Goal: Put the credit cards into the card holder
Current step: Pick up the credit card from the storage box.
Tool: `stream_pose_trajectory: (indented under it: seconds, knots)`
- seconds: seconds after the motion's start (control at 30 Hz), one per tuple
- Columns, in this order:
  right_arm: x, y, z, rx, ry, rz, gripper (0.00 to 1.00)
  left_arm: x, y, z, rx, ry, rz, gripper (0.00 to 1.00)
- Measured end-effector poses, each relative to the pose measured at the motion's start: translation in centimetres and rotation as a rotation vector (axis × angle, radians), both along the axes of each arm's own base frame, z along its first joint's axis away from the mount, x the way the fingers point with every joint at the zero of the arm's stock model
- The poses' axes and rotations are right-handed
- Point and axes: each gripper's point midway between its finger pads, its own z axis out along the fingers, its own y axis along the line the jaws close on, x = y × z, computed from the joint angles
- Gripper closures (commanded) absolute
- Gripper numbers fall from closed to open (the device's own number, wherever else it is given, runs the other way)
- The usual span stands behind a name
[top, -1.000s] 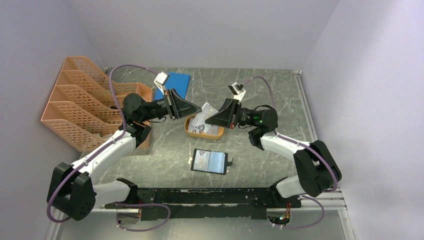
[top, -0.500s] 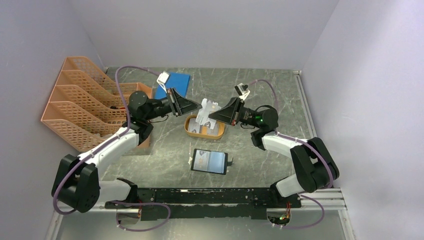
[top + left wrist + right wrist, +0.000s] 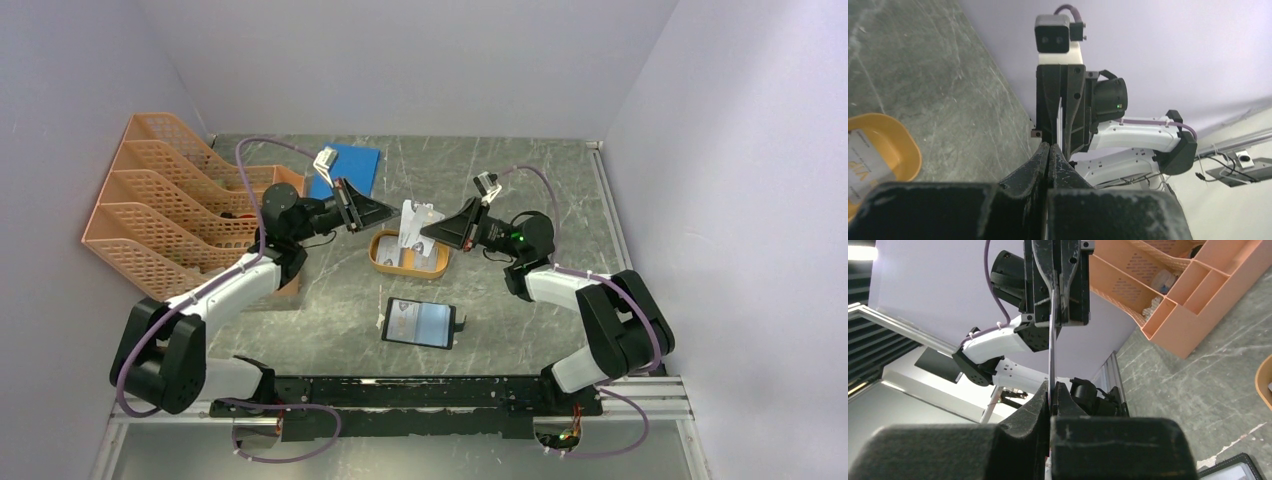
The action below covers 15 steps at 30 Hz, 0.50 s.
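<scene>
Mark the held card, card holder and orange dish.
held card (image 3: 415, 218), top external view, middle of its face.
card holder (image 3: 420, 322), top external view, middle of its pocket.
orange dish (image 3: 373, 253), top external view, left rim.

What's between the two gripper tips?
A credit card, held roughly flat above the orange dish, pinched by the left gripper and right gripper from opposite sides. Clearest in the top view.

Black joints, white shells on left arm (image 3: 215, 295) and right arm (image 3: 570, 285). Purple cables (image 3: 265, 142) along both. Black wedge-shaped left gripper (image 3: 398, 214), right gripper (image 3: 424, 236). White-bodied wrist cameras (image 3: 324, 159). Green light (image 3: 516, 238) at right wrist.
</scene>
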Motion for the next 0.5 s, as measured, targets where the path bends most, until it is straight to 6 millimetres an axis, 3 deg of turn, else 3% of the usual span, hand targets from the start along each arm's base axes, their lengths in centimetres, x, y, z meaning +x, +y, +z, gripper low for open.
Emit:
stream_pose_trajectory:
  seconds: [0.1, 0.3, 0.5]
  knots:
    - [0.1, -0.2, -0.4, -0.007, 0.005, -0.006, 1.00, 0.8, 0.5, -0.2, 0.000, 0.003, 0.029, 0.92]
    - [0.0, -0.2, -0.5, -0.012, -0.004, -0.004, 1.00, 1.4, 0.5, -1.2, 0.016, 0.022, 0.036, 0.46]
    - [-0.1, -0.2, -0.5, -0.017, -0.013, 0.004, 1.00, 1.0, 0.5, -0.6, -0.009, 0.010, 0.021, 0.23]
